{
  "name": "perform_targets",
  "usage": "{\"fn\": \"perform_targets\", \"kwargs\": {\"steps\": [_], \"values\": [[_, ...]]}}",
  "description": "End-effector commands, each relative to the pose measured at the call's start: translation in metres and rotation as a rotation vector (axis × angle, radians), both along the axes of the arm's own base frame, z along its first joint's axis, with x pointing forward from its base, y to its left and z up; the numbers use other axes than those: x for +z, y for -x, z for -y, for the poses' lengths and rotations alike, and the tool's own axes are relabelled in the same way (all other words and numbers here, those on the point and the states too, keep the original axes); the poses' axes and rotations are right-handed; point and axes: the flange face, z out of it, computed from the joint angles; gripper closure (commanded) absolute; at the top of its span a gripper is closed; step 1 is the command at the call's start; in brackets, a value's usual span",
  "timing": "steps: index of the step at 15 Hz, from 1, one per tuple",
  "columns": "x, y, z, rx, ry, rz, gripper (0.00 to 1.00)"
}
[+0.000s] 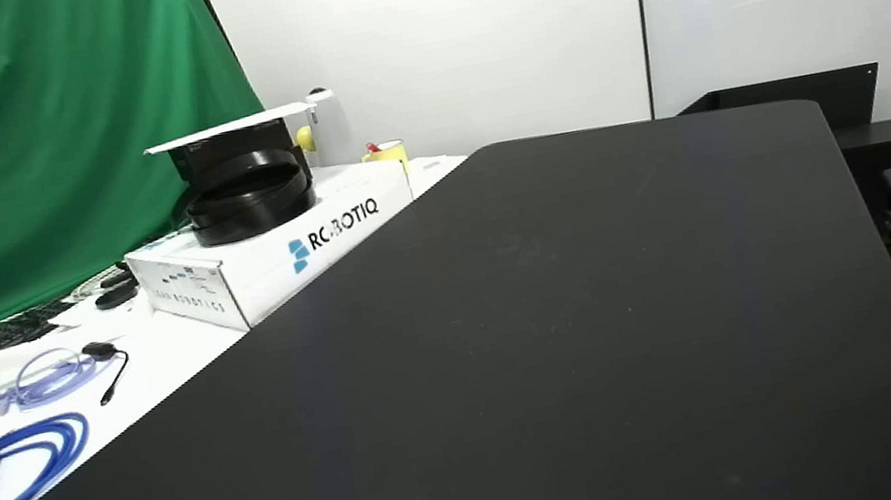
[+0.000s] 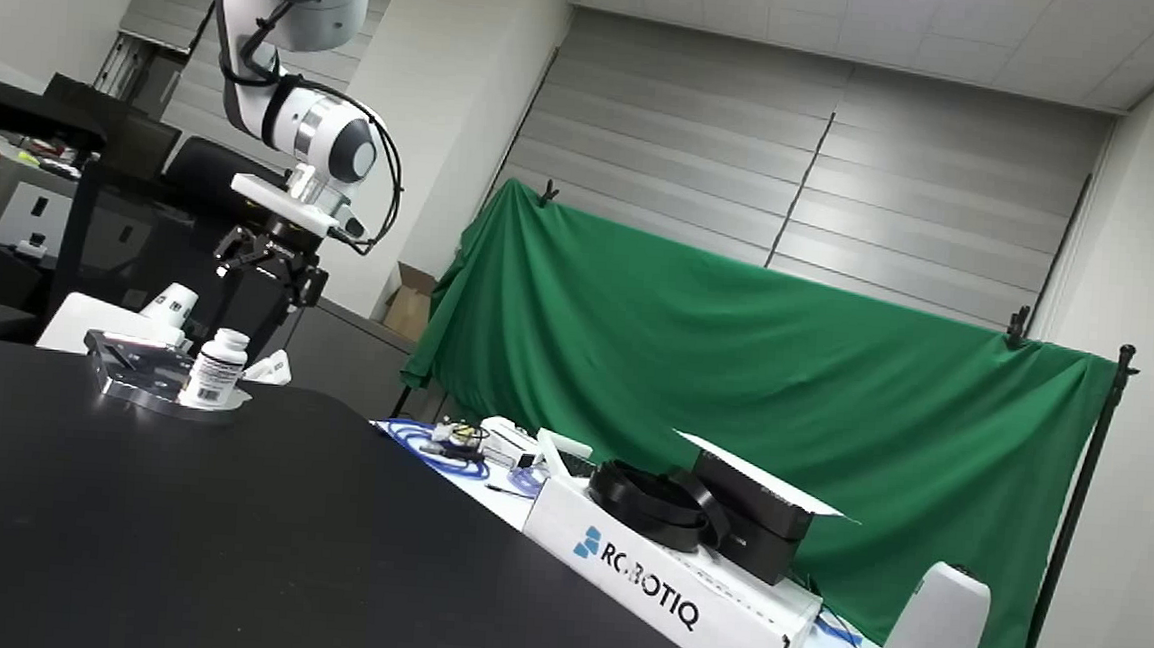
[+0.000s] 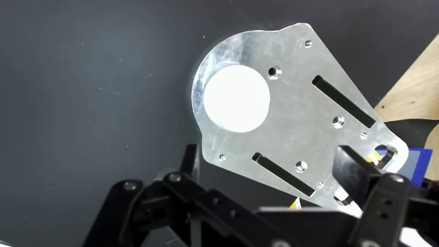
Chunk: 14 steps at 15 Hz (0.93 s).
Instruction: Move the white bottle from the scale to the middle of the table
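Observation:
The white bottle stands upright on a silver metal plate, which seems to be the scale, near an edge of the black table. In the wrist view the bottle shows from above as a round white cap on the rounded end of the plate. My gripper is open and empty. In an exterior view the gripper hangs above the bottle, apart from it. The bare black table top fills much of an exterior view, where the bottle is out of view.
A white lettered box with black rings on it stands on a white side table along one long edge. Blue cables lie there too. A white cup and a white object show behind the plate.

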Motion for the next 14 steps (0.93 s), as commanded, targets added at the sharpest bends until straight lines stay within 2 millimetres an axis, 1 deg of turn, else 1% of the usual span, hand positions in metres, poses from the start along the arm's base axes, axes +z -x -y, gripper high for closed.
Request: {"fn": "perform_targets", "kwargs": {"steps": [1,5,8,14], "values": [[0.0,0.0,0.0,0.0,0.0,0.0,0.0],[0.0,0.0,0.0,0.0,0.0,0.0,0.0],[-0.006,0.0,0.004,-0.009,0.033,-0.001,0.0],[-0.017,0.002,0.009,-0.013,0.037,-0.016,0.0]]}}
